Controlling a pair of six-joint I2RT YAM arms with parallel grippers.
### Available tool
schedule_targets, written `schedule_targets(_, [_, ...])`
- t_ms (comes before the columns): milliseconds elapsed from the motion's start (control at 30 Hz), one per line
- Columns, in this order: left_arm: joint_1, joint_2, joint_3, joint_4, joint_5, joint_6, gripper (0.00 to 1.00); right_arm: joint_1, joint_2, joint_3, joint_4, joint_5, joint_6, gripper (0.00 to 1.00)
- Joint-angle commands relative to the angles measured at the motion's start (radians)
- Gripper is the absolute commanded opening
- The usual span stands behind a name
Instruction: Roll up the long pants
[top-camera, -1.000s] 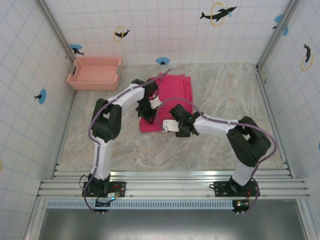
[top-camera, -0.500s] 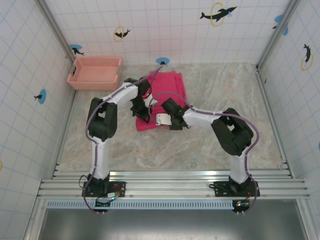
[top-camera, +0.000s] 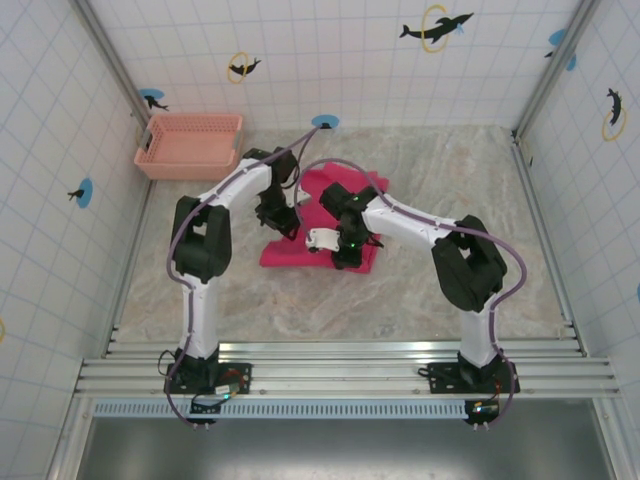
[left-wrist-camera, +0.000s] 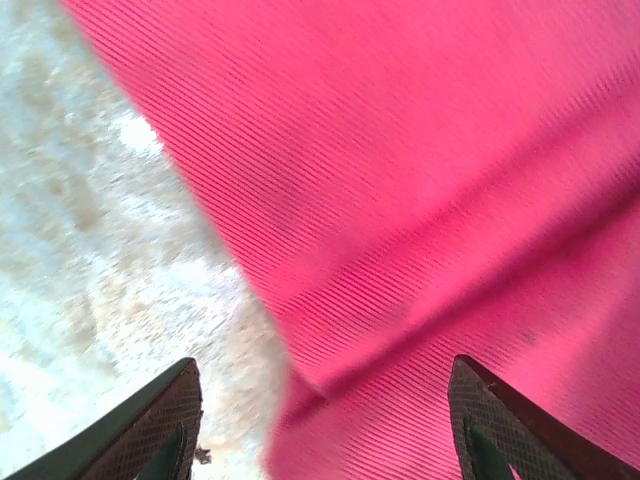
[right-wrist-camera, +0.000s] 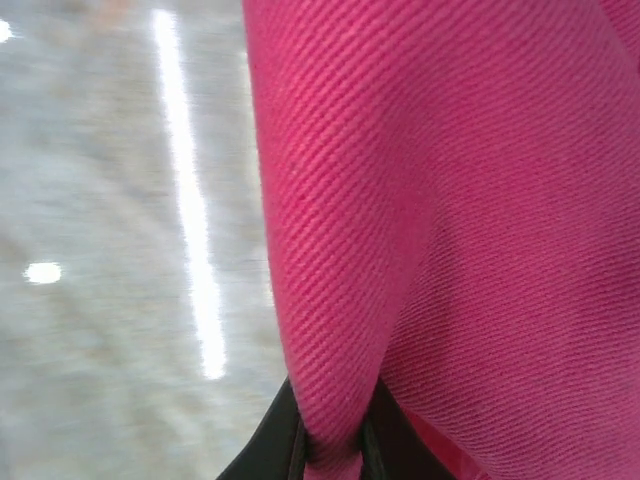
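"Where are the pants?"

"The pants (top-camera: 285, 256) lie bunched in the middle of the table (top-camera: 450, 270), right under both my arms. Their long side runs slantwise, from near-left to far-right."

"And your hands?"

"My right gripper (right-wrist-camera: 335, 445) is pinched tight on a raised fold of the cloth, on the near side of the bundle (top-camera: 335, 245). My left gripper (left-wrist-camera: 325, 400) is spread wide over the left edge (top-camera: 288, 222). Cloth is in front of it and bare table is to one side, and it has caught nothing."

"Which one leads?"

"The right, I reckon, since it already has a hold. The roll should follow that slanted long side, so the fold has to go over towards the far-right end. The left is just as close, so it can press or catch the edge beside it to keep the roll straight."

"Anything in the way?"

"No. The basket (top-camera: 186, 168) sits well apart, in the far-left corner."
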Motion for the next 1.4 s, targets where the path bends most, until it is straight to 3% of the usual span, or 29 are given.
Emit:
schedule_targets(0, [0.006, -0.051, 0.047, -0.065, -0.055, 0.008, 0.67, -0.011, 0.016, 0.06, -0.254, -0.312, 0.064, 0.02])
schedule_targets(200, [0.005, -0.091, 0.104, -0.129, -0.135, -0.001, 0.68, -0.101, 0.084, 0.067, -0.323, -0.603, 0.136, 0.0])
schedule_targets(433, [-0.006, -0.193, 0.113, -0.147, -0.197, 0.011, 0.69, -0.185, 0.195, 0.12, -0.377, -0.679, 0.217, 0.0])
schedule_targets(567, [-0.05, -0.254, 0.037, -0.136, -0.198, 0.017, 0.65, -0.217, 0.228, 0.164, -0.365, -0.652, 0.27, 0.0])
schedule_targets(800, [-0.122, -0.315, -0.091, -0.087, -0.039, -0.017, 0.5, -0.244, 0.274, 0.224, -0.34, -0.566, 0.342, 0.0])
schedule_targets(1067, [-0.129, -0.277, -0.155, -0.031, 0.048, -0.055, 0.46, -0.263, 0.323, 0.235, -0.34, -0.555, 0.341, 0.0])
schedule_targets(1367, [-0.132, -0.132, -0.152, 0.031, -0.021, -0.084, 0.48, -0.273, 0.362, 0.248, -0.346, -0.529, 0.33, 0.02])
